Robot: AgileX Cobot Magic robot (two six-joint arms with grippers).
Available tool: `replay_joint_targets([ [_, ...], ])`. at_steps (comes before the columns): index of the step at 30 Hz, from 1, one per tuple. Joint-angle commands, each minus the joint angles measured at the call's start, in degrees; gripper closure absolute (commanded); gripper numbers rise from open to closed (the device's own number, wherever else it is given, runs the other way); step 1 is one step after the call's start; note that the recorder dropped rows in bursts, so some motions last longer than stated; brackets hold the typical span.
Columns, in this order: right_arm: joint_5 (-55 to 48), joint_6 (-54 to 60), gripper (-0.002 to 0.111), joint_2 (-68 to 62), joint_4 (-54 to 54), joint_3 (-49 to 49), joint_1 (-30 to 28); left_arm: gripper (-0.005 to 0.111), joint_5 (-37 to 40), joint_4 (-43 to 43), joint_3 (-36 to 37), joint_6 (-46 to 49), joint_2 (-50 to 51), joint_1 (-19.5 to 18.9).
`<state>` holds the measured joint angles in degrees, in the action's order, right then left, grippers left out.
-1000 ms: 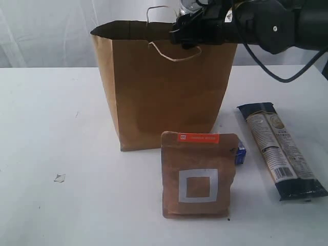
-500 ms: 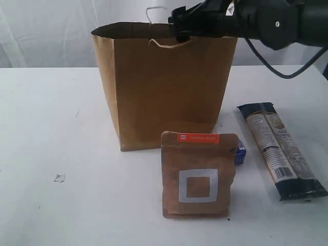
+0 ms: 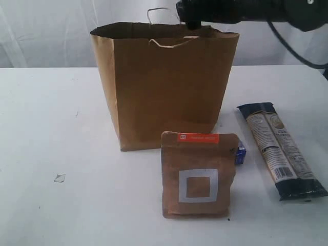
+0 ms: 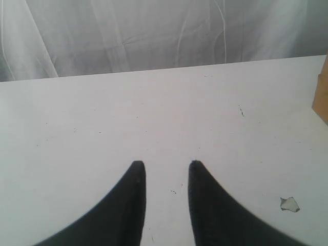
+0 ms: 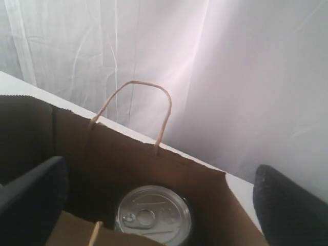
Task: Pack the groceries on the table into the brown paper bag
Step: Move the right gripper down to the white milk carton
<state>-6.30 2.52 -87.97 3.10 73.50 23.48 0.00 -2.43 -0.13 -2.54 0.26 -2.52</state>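
The brown paper bag stands upright and open on the table. Inside it, in the right wrist view, a jar with a metallic pull-tab lid stands at the bottom of the bag. My right gripper hovers just above the bag's mouth, open and empty. The brown square-marked pouch stands in front of the bag. The long navy-tan packet lies to the right. My left gripper is open over bare tabletop. The yellow bottle is out of view.
A small dark blue item peeks out from behind the pouch, mostly hidden. A scrap of paper lies on the left of the table, also seen as a paper scrap. White curtain hangs behind the table.
My right arm has risen from the bag's mouth to just above its rim. The front handle has settled back. Pouch and packet have not moved.
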Motion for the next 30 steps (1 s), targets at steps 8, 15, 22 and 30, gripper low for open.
replay_joint_targets([
  [8,-7.30,-0.20,0.018,20.59,-0.12,-11.02,-8.99,0.072,0.00,0.69,0.13,-0.10,-0.26,-0.22],
  [15,-19.84,-0.20,0.018,31.74,0.92,-17.43,-13.55,0.072,0.00,0.69,0.13,-0.10,-0.26,-0.22],
  [22,-37.55,25.10,0.018,27.73,-1.72,-17.57,-13.08,0.072,0.00,0.69,0.13,-0.10,-0.26,-0.22],
  [30,-40.76,37.86,0.018,17.33,-11.99,-17.31,-13.08,0.072,0.00,0.69,0.13,-0.10,-0.26,-0.22],
])
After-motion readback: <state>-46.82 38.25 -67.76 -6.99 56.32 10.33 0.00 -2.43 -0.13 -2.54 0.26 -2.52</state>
